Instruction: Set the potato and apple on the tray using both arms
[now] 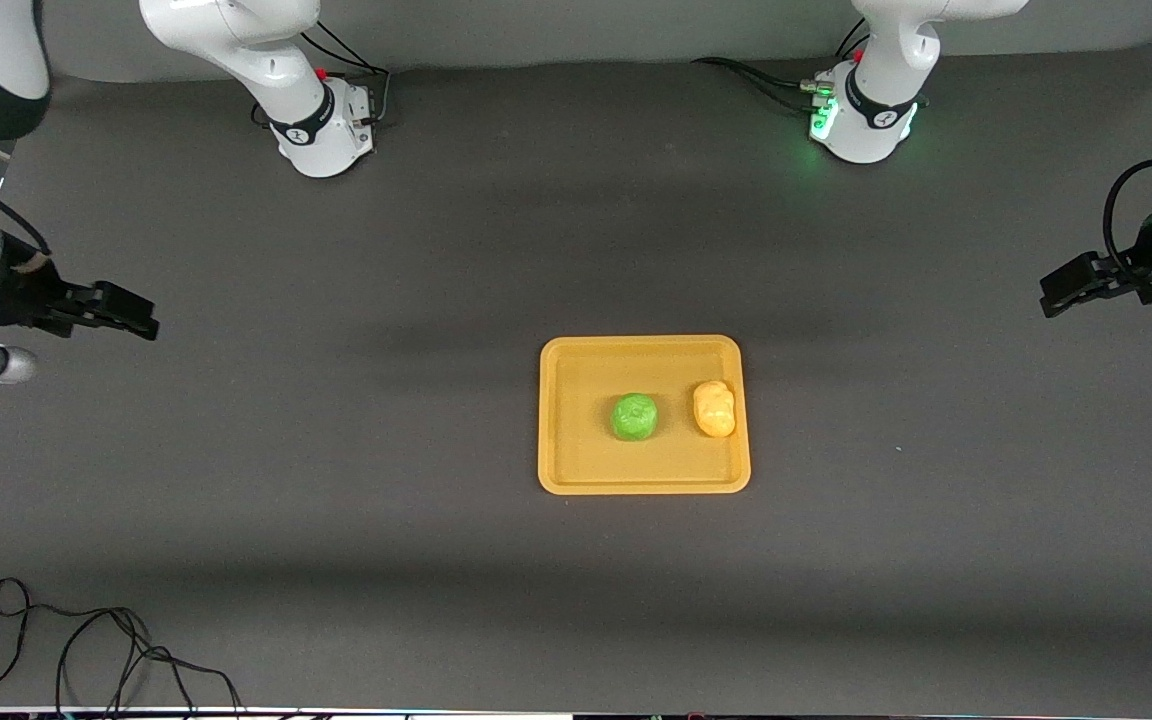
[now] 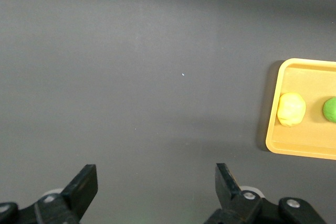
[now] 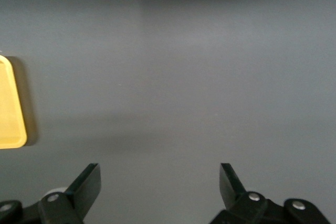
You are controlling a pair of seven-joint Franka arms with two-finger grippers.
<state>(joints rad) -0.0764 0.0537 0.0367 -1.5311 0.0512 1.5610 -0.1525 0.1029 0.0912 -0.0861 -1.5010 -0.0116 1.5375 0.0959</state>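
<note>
The yellow-orange tray (image 1: pixel 576 470) lies in the middle of the table. The green apple (image 1: pixel 634 416) sits on it near its middle. The yellow-orange potato (image 1: pixel 714 408) lies on it beside the apple, toward the left arm's end. The left wrist view shows the tray (image 2: pixel 299 148), the potato (image 2: pixel 291 109) and the edge of the apple (image 2: pixel 330 109). My left gripper (image 1: pixel 1061 290) (image 2: pixel 156 179) is open and empty over bare table at the left arm's end. My right gripper (image 1: pixel 131 312) (image 3: pixel 160 179) is open and empty over bare table at the right arm's end. The right wrist view shows a corner of the tray (image 3: pixel 10 108).
A black cable (image 1: pixel 86 650) lies coiled on the table near the front camera at the right arm's end. The dark grey table surface (image 1: pixel 336 450) spreads around the tray.
</note>
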